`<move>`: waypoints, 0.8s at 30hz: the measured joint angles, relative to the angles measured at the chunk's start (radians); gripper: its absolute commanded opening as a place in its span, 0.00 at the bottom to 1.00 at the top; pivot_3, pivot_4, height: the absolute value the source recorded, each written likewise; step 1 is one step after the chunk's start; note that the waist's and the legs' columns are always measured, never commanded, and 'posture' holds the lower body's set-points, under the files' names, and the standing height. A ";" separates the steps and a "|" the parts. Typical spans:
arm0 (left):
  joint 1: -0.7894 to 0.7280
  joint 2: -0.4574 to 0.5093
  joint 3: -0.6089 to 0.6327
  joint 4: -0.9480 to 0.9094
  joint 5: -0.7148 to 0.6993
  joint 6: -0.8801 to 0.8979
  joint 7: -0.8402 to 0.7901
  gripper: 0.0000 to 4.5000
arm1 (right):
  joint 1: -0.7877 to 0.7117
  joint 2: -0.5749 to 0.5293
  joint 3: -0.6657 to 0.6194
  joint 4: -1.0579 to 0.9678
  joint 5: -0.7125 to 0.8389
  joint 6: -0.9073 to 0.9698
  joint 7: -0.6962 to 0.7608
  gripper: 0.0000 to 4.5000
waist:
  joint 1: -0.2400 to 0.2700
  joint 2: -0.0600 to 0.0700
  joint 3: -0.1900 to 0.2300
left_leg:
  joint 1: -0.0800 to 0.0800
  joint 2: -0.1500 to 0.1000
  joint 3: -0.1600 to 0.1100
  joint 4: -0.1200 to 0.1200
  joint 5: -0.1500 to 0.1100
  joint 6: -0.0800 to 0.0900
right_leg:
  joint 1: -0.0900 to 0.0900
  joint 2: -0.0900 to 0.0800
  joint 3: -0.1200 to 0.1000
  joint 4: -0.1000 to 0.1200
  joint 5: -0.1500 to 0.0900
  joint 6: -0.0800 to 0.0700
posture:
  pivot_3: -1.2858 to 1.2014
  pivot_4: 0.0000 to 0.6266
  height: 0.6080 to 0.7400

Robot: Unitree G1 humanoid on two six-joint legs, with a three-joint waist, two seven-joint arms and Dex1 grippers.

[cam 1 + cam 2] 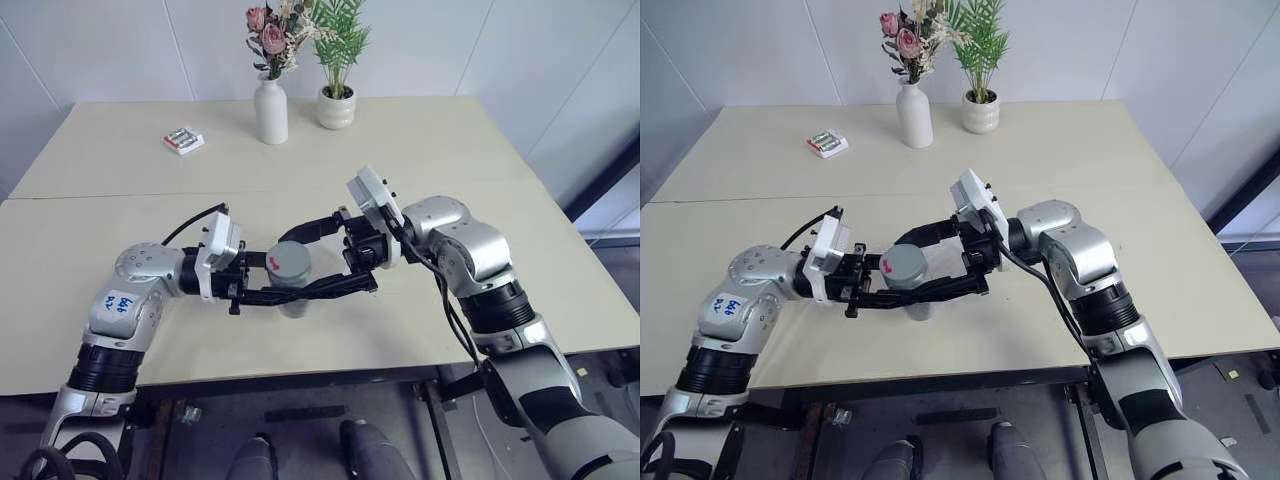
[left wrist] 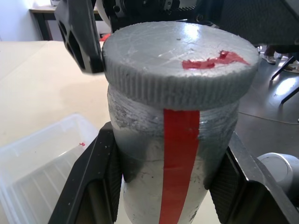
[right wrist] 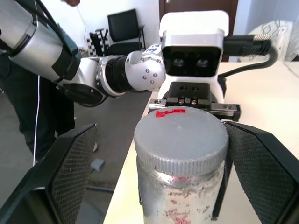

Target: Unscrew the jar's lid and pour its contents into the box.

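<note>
Your left gripper [image 1: 262, 282] pinches the jar [image 1: 291, 273] by its body, held above the table's [image 1: 420, 160] front edge. The lid [image 2: 180, 58] is on, so you have unscrewing and pouring left. The box [image 2: 37, 172] lies on the table behind the jar. Your right gripper [image 3: 154, 172] stands spread either side of the lid, not gripping. A sticker [image 1: 119, 302] on your left arm carries handwriting I cannot read.
</note>
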 measured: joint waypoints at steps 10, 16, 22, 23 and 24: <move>0.007 0.002 0.000 -0.022 -0.006 0.021 0.002 0.45 | 0.000 0.038 -0.052 0.021 -0.005 -0.101 -0.064 0.99 | 0.001 0.000 0.000 | 0.000 0.000 0.000 0.000 0.000 0.000 | 0.000 0.000 0.000 0.000 0.000 0.000 | 0.52 0.24 1.00; 0.005 0.002 0.007 -0.006 -0.006 0.019 0.008 0.45 | 0.058 0.041 -0.032 -0.121 0.025 -0.010 -0.119 0.99 | 0.000 0.000 0.000 | 0.000 0.000 0.000 0.000 0.000 0.000 | 0.000 0.000 0.000 0.000 0.000 0.000 | 0.52 0.24 1.00; 0.005 -0.001 0.010 -0.002 0.000 0.008 0.015 0.45 | 0.079 0.062 -0.003 -0.182 0.024 0.032 -0.195 0.99 | 0.001 0.000 0.000 | 0.000 0.000 0.000 0.000 0.000 0.000 | 0.000 0.000 0.000 0.000 0.000 0.000 | 0.52 0.24 1.00; 0.005 -0.005 0.010 -0.002 0.001 0.004 0.023 0.45 | 0.082 0.063 0.000 -0.182 0.018 0.032 -0.214 0.99 | 0.002 0.000 0.000 | 0.000 0.000 0.000 0.001 0.000 0.000 | 0.000 0.000 0.000 0.000 0.000 0.000 | 0.52 0.24 1.00; 0.005 -0.008 0.010 -0.002 0.001 0.002 0.028 0.45 | 0.085 0.063 0.003 -0.182 0.012 0.032 -0.225 0.99 | 0.002 0.000 0.000 | 0.000 0.000 0.000 0.001 0.000 0.000 | 0.000 0.000 0.000 0.000 0.000 0.000 | 0.52 0.24 1.00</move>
